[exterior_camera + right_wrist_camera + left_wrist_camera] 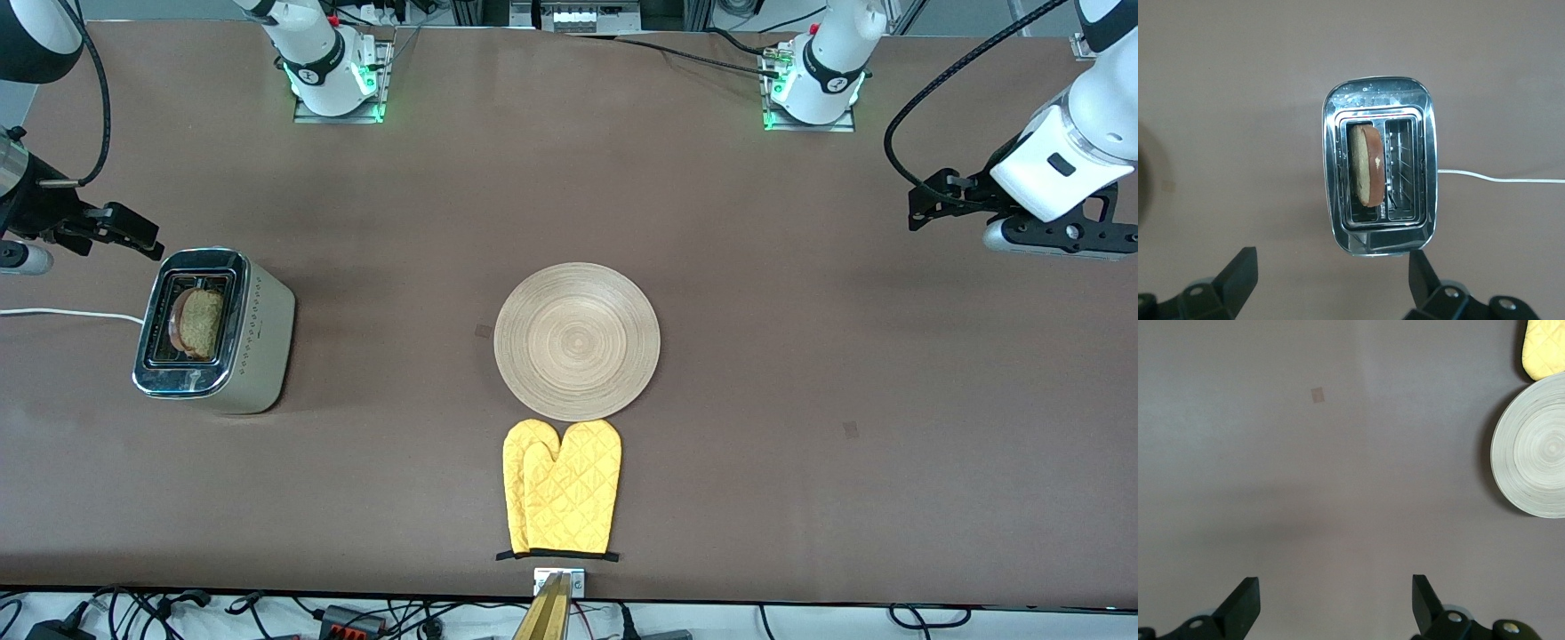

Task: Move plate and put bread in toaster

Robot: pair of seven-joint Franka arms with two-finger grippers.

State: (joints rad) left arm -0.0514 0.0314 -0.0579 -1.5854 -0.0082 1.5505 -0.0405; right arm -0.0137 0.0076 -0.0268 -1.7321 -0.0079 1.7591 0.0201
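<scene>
- Bread [203,324] stands on edge in one slot of the toaster [213,331], at middle left of the front view toward the right arm's end of the table; its crust rises a little above the chrome top, and the second slot shows bare wires in the right wrist view.
- Right gripper [1331,283] hangs over the table beside the toaster at the left edge of the front view, fingers spread wide and holding nothing; the arm runs out of frame at upper left, so most of it is cut off.
- White cord [67,313] leaves the toaster and runs off the left edge.
- Bare brown table [800,373] separates the toaster from the plate [577,341], which lies flat at centre frame with nothing on it.
- Yellow oven mitts [562,487], one laid over the other, lie just nearer the front camera than the plate, their tips at its rim; whether they touch it is unclear.
- Right of the plate the table is open up to the right edge of the frame.
- Left gripper [1335,603] hovers over bare table at upper right of the front view, well apart from the plate, fingers wide apart and empty; in the front view the wrist housing hides its fingertips.
</scene>
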